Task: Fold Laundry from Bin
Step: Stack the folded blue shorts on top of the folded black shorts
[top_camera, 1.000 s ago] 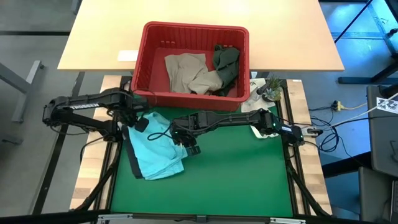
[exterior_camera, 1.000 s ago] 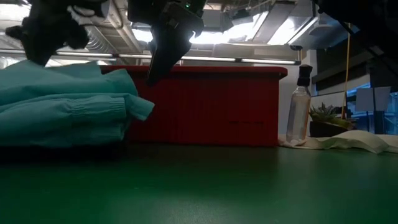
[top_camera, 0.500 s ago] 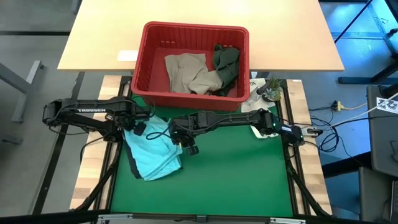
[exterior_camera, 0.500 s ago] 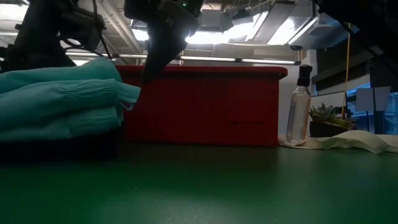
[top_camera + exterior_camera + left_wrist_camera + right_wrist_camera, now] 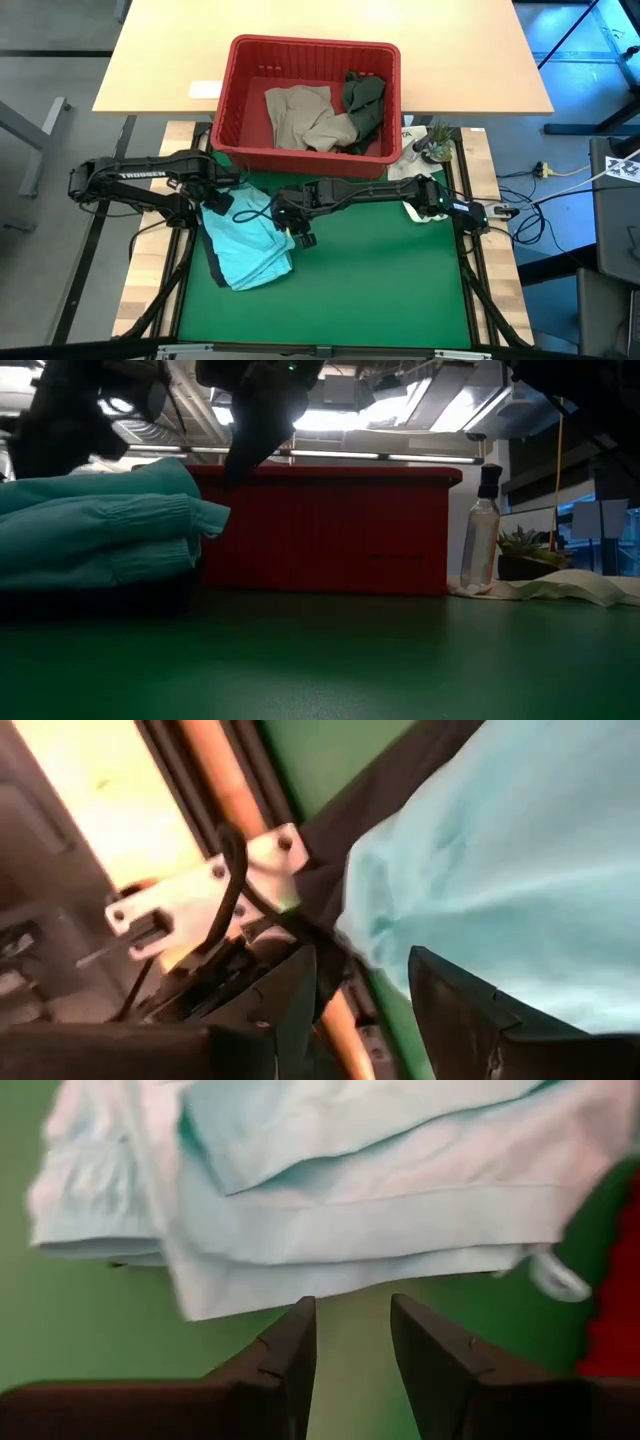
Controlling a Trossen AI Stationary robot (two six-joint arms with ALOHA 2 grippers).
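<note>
I have the teal garment (image 5: 245,245) folded on the mat, both grippers' jaws apart and empty, two garments waiting in the bin (image 5: 230,120).

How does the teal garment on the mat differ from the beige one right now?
The teal garment lies on the green mat, outside the bin; the beige garment sits inside the bin. The teal one is folded into flat layers; the beige one is a crumpled heap. The left gripper and right gripper, both open, are at the teal one's edges; none is near the beige one. Both are soft cloth.
</note>
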